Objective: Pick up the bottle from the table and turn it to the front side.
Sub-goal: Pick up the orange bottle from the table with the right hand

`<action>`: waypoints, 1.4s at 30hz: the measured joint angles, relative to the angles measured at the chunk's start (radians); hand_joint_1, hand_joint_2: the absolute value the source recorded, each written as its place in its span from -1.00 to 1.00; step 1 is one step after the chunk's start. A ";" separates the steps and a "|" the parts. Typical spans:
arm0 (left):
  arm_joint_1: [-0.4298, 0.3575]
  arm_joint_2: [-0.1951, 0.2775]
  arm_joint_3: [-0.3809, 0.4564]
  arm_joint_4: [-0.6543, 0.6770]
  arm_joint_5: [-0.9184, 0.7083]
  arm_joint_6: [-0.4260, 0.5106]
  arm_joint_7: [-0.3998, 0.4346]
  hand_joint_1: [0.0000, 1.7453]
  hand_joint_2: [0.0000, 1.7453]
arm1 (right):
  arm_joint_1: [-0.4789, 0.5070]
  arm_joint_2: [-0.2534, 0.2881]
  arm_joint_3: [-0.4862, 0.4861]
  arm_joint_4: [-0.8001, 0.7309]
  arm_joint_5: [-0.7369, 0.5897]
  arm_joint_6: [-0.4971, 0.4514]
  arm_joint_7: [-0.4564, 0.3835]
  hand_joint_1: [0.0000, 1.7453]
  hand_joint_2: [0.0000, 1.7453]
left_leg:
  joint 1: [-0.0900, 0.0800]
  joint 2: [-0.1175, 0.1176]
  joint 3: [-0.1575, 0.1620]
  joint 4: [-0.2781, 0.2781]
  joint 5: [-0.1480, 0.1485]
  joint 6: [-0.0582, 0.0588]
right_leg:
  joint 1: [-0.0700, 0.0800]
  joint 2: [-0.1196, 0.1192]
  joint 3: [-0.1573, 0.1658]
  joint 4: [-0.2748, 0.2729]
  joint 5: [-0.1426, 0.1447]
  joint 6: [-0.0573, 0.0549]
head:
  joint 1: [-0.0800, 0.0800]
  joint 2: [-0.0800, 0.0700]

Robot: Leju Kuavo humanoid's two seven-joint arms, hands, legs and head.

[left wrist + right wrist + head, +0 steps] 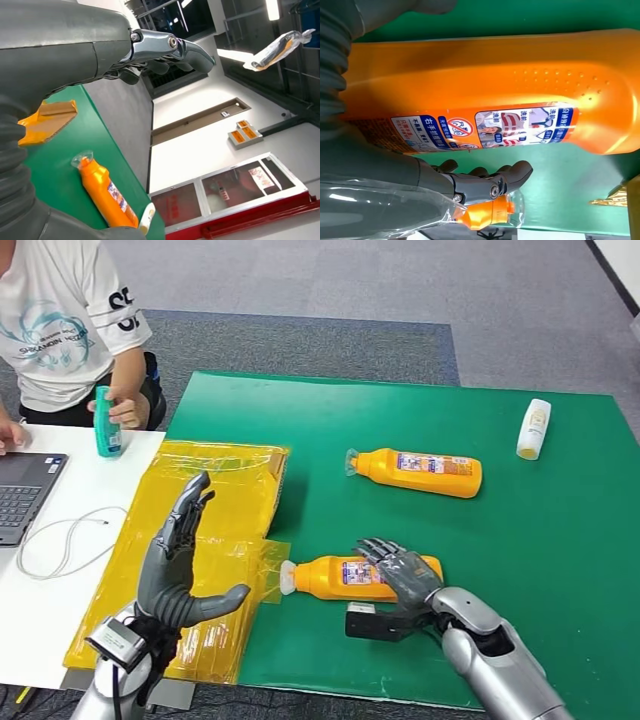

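Head view: high, facing down over green table (528, 570). Right wrist view: close on orange bottle (490, 85), at head view's 6 o'clock (332, 577).

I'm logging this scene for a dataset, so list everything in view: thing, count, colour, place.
orange bottles: two, orange with clear caps; the near bottle lies on its side under the right hand, the far bottle lies further back on the mat
white bottle: one, white, lying at the mat's far right
green mat: one, green, covering the table
yellow sheet: one, yellow, left of the mat
teal bottle: one, teal, upright in a person's hand
laptop: one, grey, far left
cable: one, white, beside the laptop
person: one, white shirt, behind the table
left hand: raised over the yellow sheet, fingers apart
right hand: over the near bottle
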 joint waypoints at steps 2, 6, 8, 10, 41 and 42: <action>-0.001 0.001 0.000 0.002 0.000 0.002 0.000 -1.00 1.00 | -0.004 0.000 0.003 0.004 -0.003 0.002 0.001 -0.75 1.00 | 0.000 0.000 0.000 0.000 0.000 0.000 | 0.000 0.000 0.000 0.000 0.000 0.000 | 0.000 0.000; -0.006 0.002 -0.001 0.004 0.001 0.004 0.000 -1.00 1.00 | -0.013 0.000 0.009 0.010 -0.013 0.007 0.008 0.98 1.00 | 0.000 0.000 0.001 0.000 0.000 0.000 | 0.000 0.000 0.001 0.000 0.000 0.000 | 0.000 0.000; -0.007 0.003 -0.001 0.004 0.001 0.004 0.000 -1.00 1.00 | -0.016 0.000 0.012 0.013 -0.016 0.008 0.010 1.00 1.00 | 0.000 0.000 0.001 0.000 0.000 0.000 | 0.000 0.000 0.001 0.000 0.000 0.000 | 0.000 0.000; -0.008 0.004 -0.001 0.005 0.001 0.004 0.000 -1.00 1.00 | -0.019 0.000 0.015 0.016 -0.020 0.008 0.010 1.00 1.00 | 0.000 0.000 0.001 0.000 0.000 0.000 | 0.000 0.000 0.001 0.000 0.000 0.000 | 0.000 0.000; 0.010 0.018 -0.009 0.003 -0.009 0.006 0.000 -1.00 1.00 | 0.165 0.063 -0.283 -0.181 -0.645 0.116 -0.201 1.00 1.00 | 0.000 -0.001 -0.002 0.000 -0.001 0.000 | 0.000 -0.001 -0.002 0.000 -0.001 0.000 | 0.000 0.000; 0.010 0.018 -0.009 0.003 -0.009 0.005 0.000 -1.00 1.00 | 0.171 0.068 -0.300 -0.189 -0.656 0.124 -0.204 1.00 1.00 | 0.000 -0.001 -0.002 0.000 -0.001 0.000 | 0.000 -0.001 -0.002 0.000 -0.001 0.000 | 0.000 0.000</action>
